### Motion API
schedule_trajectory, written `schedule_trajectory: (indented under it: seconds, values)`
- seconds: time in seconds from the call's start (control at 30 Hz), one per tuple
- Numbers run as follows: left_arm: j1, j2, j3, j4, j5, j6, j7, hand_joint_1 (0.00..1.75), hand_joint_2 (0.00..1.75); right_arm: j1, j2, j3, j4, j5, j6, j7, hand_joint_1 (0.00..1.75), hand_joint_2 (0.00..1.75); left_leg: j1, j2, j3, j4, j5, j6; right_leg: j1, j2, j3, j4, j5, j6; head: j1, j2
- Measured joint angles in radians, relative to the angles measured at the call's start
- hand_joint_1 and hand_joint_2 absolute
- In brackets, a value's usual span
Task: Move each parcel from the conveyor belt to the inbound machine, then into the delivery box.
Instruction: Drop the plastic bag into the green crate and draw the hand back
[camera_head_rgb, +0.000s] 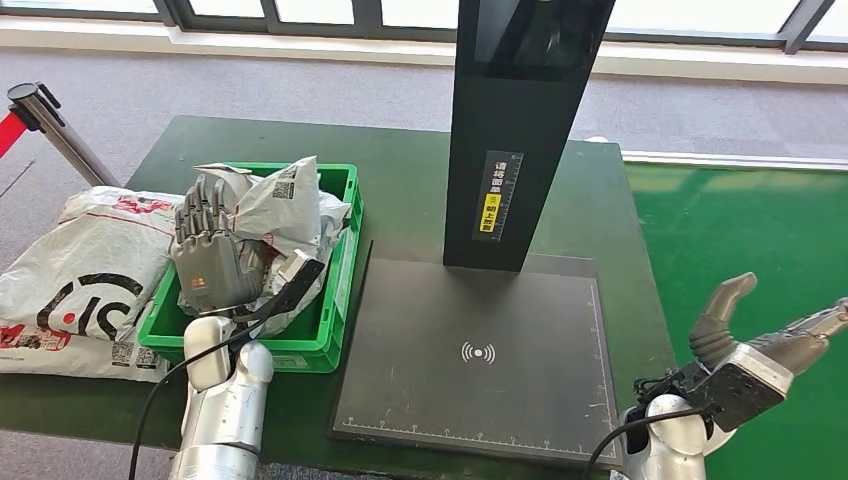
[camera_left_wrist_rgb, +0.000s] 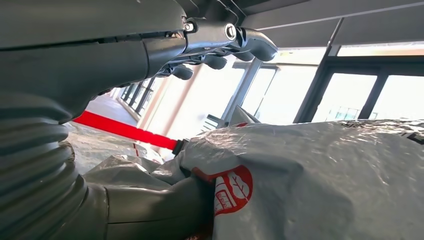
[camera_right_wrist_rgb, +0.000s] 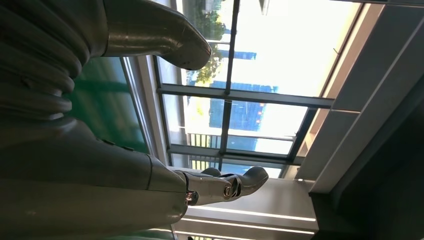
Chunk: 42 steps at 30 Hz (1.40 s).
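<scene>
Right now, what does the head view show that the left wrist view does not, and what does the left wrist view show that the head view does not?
Head view alone: the green delivery box as a whole, the inbound machine with its black post, the green conveyor belt, and the right hand, open, holding nothing.

Left wrist view alone: windows seen from low down, and the underside of the fingers, which are spread above the parcels.

Both: the left hand over the box, the silver-white parcels with red print, and the red barrier strap.
</scene>
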Motion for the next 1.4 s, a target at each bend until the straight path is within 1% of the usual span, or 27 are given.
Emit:
schedule_trajectory:
  seconds: [0.07,0.2,0.4,0.5,0.67,0.77,0.83,0.9,0.97,1.07,1.4]
  values:
    - [0.004,0.000,-0.002,-0.017,0.033,0.000,-0.021,0.00,1.75,0.000,0.000,0.000,0.000,0.001,0.000,0.000,0.00,1.75,0.000,0.000,0.000,0.000,0.000,0.000,0.000,0.000,0.000,0.000,0.000,0.000,0.000,0.000]
    - [0.012,0.002,-0.008,-0.071,0.128,0.000,-0.088,0.00,1.75,0.000,0.000,0.000,0.000,0.002,0.000,0.000,0.00,1.75,0.000,0.000,0.000,0.000,0.000,0.000,0.000,0.000,0.000,0.000,0.000,0.000,0.000,0.000]
    - [0.017,0.004,-0.009,-0.108,0.143,0.000,-0.100,0.00,1.75,0.000,0.000,0.000,0.000,0.002,0.000,0.000,0.00,1.75,0.000,0.000,0.000,0.000,0.000,0.000,0.000,0.000,0.000,0.000,0.000,0.000,0.000,0.000]
    - [0.021,0.005,-0.009,-0.126,0.189,0.000,-0.142,0.00,1.75,0.001,0.000,0.000,0.000,0.001,0.000,0.000,0.00,1.75,0.000,0.000,0.000,0.000,0.000,0.000,0.000,0.000,0.000,0.000,0.000,0.000,0.000,0.000]
    - [0.030,0.008,-0.017,-0.178,0.365,0.000,-0.268,0.00,1.75,0.001,0.000,0.000,0.000,-0.002,0.000,0.000,0.00,1.75,0.000,0.000,0.000,0.000,0.000,0.000,0.000,0.000,0.000,0.000,0.000,0.000,0.000,0.000]
    - [0.029,0.008,-0.042,-0.167,0.520,-0.001,-0.323,0.00,1.75,0.002,0.000,0.000,0.000,-0.004,0.000,0.000,0.00,1.75,0.000,0.000,0.000,0.000,0.000,0.000,0.000,0.000,-0.001,0.000,0.000,0.000,0.000,0.000]
    - [0.026,0.009,-0.082,-0.130,0.621,-0.015,-0.320,0.00,1.75,0.004,-0.002,0.000,0.000,-0.008,0.000,0.000,0.00,1.75,0.000,-0.001,0.000,0.000,0.000,0.000,0.000,-0.001,0.000,0.000,0.000,0.000,0.000,0.000]
    - [0.025,0.012,-0.127,-0.092,0.678,-0.047,-0.296,0.00,1.75,0.008,-0.004,0.000,-0.001,-0.011,0.000,0.000,0.00,1.75,0.000,-0.001,0.000,0.000,0.000,0.000,0.000,-0.001,0.000,0.000,0.000,0.000,0.000,0.000]
    - [0.024,0.015,-0.162,-0.065,0.689,-0.073,-0.266,0.00,1.75,0.012,-0.006,0.000,-0.001,-0.013,0.000,0.000,0.00,1.75,0.000,-0.001,0.000,0.000,0.000,0.000,0.000,-0.001,0.000,0.000,0.000,0.000,0.000,0.000]
    - [0.026,0.018,-0.197,-0.041,0.684,-0.085,-0.240,0.00,1.75,0.019,-0.008,0.000,-0.001,-0.012,0.000,0.000,0.00,1.75,0.000,0.000,0.000,0.000,0.000,0.000,0.000,-0.001,0.000,0.000,0.000,0.000,0.000,0.000]
    - [0.038,0.025,-0.256,-0.032,0.710,-0.095,-0.259,0.00,1.75,0.025,-0.009,0.000,-0.004,-0.008,0.000,0.000,0.00,1.75,0.000,0.000,0.000,0.000,0.000,0.000,0.000,-0.001,-0.001,0.000,0.000,0.000,0.000,0.000]
